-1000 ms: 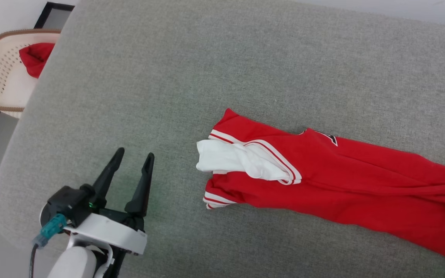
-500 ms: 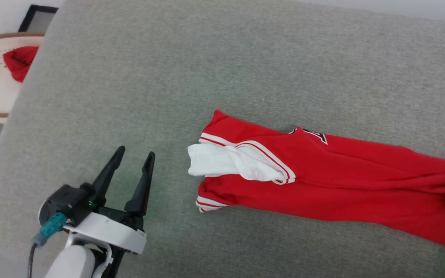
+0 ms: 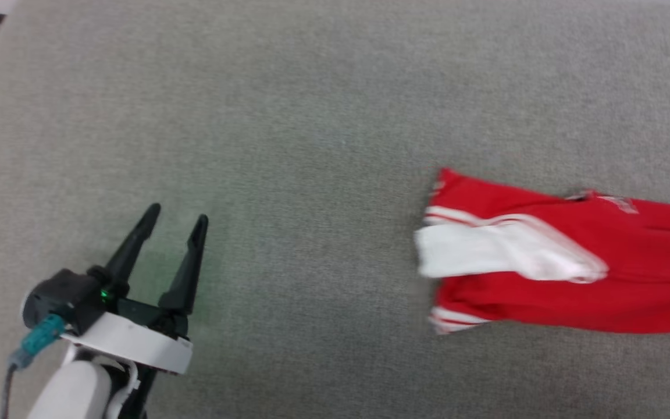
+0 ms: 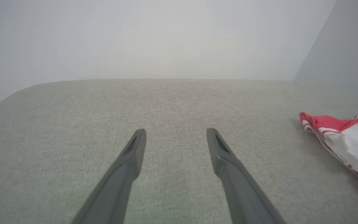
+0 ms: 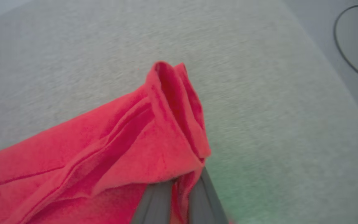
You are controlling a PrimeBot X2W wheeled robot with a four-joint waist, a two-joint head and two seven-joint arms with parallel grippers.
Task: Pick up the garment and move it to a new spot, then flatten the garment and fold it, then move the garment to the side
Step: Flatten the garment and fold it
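**Right gripper clamps jersey hem; left gripper hangs open over bare cloth**

The left gripper (image 3: 178,212) reaches up from the near left corner on a pale forearm. Its two long dark fingers are spread wide and angled toward the far right, and a teal plug (image 3: 41,340) juts from the wrist housing. In the left wrist view the same gripper (image 4: 176,132) hovers low over the grey woven fabric surface (image 4: 166,99) with nothing between its fingers.

In the right wrist view the right gripper (image 5: 179,185) has its fingers drawn close together, with a bunched fold of red cloth pinched between them. The fingertips are buried under the fabric.

The red jersey shirt with white sleeves and striped trim (image 3: 573,291) lies stretched along the right side of the grey surface (image 3: 312,116). It runs off the right edge of the head view, and its outlines are blurred. Its white sleeve end points left toward the open left gripper but sits well apart from it, with bare grey cloth between. From the left wrist the shirt (image 4: 350,140) shows at the far right. At the right gripper the shirt (image 5: 104,146) rises off the surface (image 5: 259,93) in a rolled red ridge.
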